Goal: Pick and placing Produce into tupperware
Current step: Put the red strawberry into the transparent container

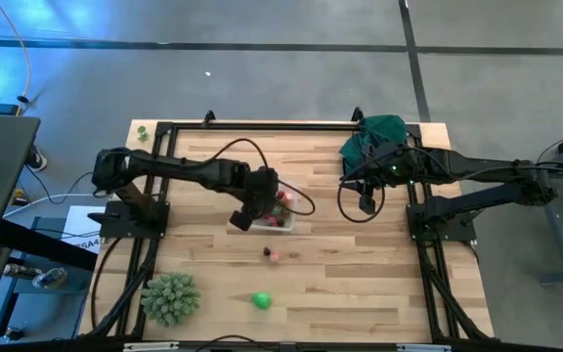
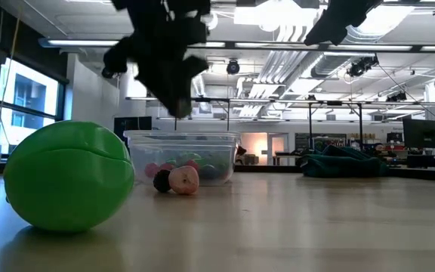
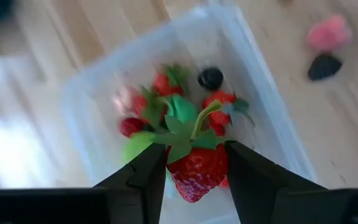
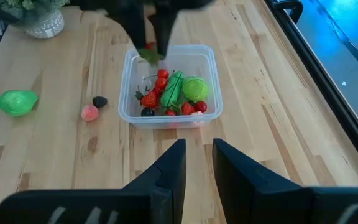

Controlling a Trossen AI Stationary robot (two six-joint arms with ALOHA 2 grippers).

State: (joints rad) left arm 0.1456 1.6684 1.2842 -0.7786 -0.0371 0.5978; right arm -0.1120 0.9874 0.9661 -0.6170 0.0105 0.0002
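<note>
The clear tupperware (image 1: 283,224) stands mid-table on the wood, with several red, green and dark produce pieces (image 4: 173,93) inside. My left gripper (image 3: 196,163) hovers over its left part, shut on a red toy strawberry (image 3: 197,173). Loose produce lies on the table nearer the front: a pink piece (image 4: 89,112), a dark berry (image 4: 99,101) and a larger bright green piece (image 1: 260,300). My right gripper (image 4: 199,163) waits to the container's right, raised off the table, its fingers a narrow gap apart with nothing between them. My left gripper pinches the strawberry's red body (image 3: 211,167) between its two fingers, one on each side. The fingers come steeply from above. The strawberry is lifted clear over the tupperware, its green leafy cap (image 3: 188,135) and stalk pointing down at the container.
A spiky pale-green potted plant sits at the front left. A dark green cloth (image 1: 374,137) lies at the far right by my right arm. Black frame rails (image 1: 428,264) run along both table sides. Bare wood lies right of the container.
</note>
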